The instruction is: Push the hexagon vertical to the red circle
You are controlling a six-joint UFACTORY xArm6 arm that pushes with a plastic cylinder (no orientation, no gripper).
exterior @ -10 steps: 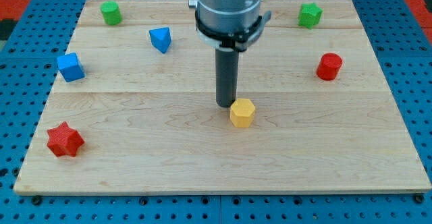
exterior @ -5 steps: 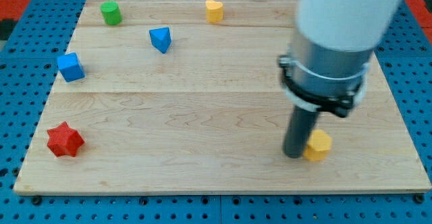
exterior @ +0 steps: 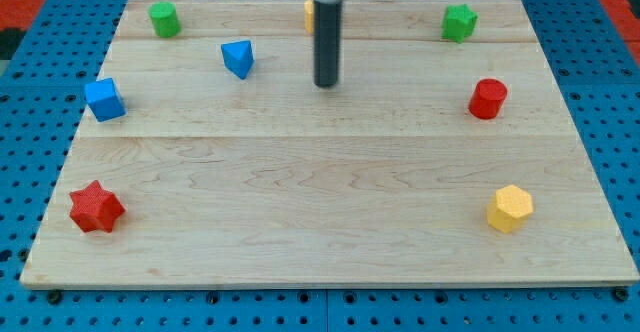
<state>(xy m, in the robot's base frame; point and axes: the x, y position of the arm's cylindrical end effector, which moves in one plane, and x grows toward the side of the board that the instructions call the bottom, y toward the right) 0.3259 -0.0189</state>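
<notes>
My tip (exterior: 326, 84) stands on the wooden board (exterior: 300, 232) in the upper middle part, and it touches no block; it is only a plain rod, so it has nothing to open or close and it holds nothing. The yellow hexagon (exterior: 510, 208) lies far from my tip, toward the view's bottom right, near the right edge of the board. The red circle (exterior: 488, 99) is to the view's right of my tip, at almost the same height, and the hexagon sits below it, a little more to the right, with a clear gap between them. Just behind the rod, toward the view's top, a small yellow block (exterior: 310, 14) shows partly; its shape I cannot tell. The blue triangle (exterior: 238, 58) is near my tip on the view's left, the blue cube (exterior: 104, 100) farther left. The green cylinder (exterior: 164, 18) is at top left, the green star (exterior: 459, 21) at top right, the red star (exterior: 96, 207) at bottom left.
</notes>
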